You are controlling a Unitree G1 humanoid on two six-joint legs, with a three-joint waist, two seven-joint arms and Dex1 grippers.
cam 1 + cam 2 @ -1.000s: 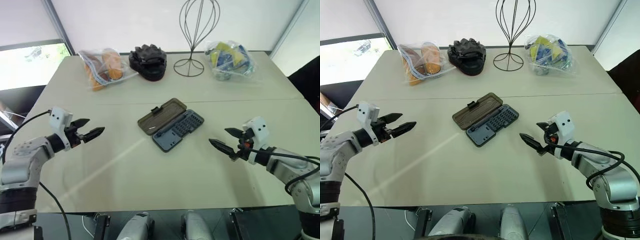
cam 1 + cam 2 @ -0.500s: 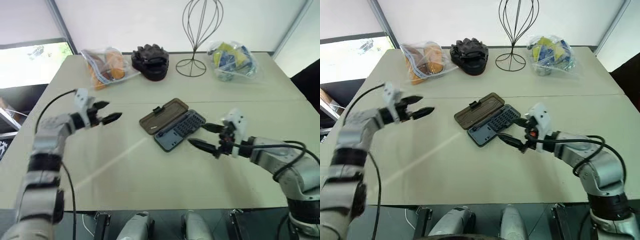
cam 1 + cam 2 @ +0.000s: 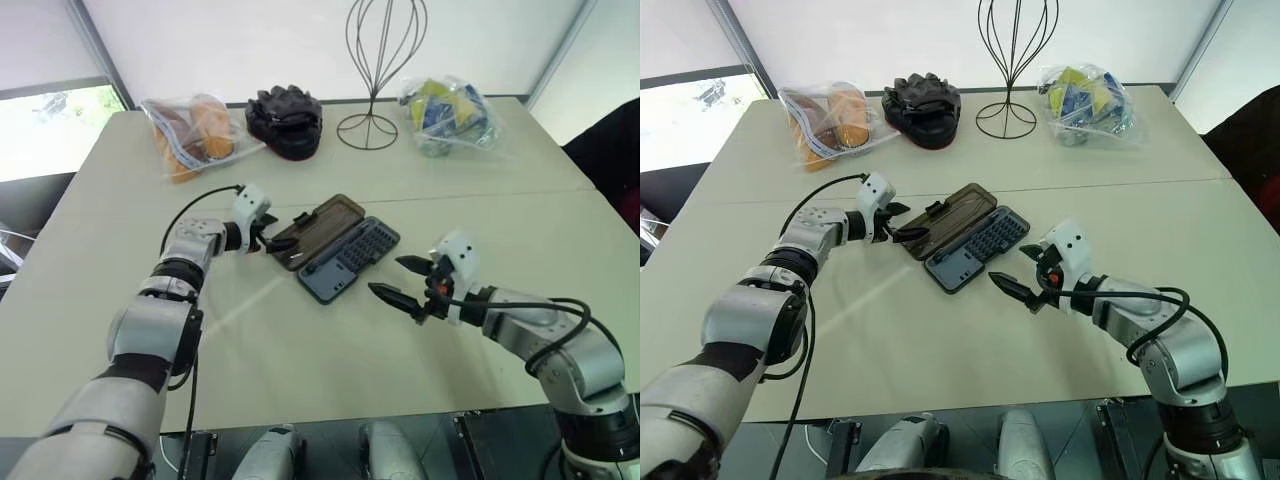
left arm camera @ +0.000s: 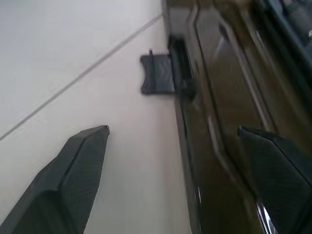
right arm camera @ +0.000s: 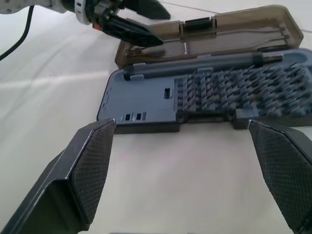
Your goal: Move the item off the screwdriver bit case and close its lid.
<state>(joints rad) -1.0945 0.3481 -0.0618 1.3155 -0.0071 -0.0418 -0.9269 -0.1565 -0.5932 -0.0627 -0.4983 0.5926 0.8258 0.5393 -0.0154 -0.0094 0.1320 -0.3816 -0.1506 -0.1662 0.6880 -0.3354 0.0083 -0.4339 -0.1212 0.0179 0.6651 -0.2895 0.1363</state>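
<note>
Lid [image 3: 318, 228] reached: my left gripper [image 3: 904, 224] has swung in, fingers spread astride its edge; my right gripper [image 3: 388, 277] waits, fingers parted, near the screwdriver bit case [image 3: 352, 258]. Closing comes next, I reckon.

This is looking like a lab or test room to me, not anybody's home. Two plain beige tables [image 3: 300, 350] are sitting pushed together, with a seam [image 3: 500, 196] running between them. Random props are lying along the far edge: a wire stand [image 3: 378, 60], a clear bag of orange stuff [image 3: 190, 135], another bag of blue and yellow bits [image 3: 445, 115], and a black lump [image 3: 285, 120] (can't tell what it is). A bare white screen [image 3: 250, 40] is standing behind, and daylight is coming through a window [image 3: 40, 110] on the left.
</note>
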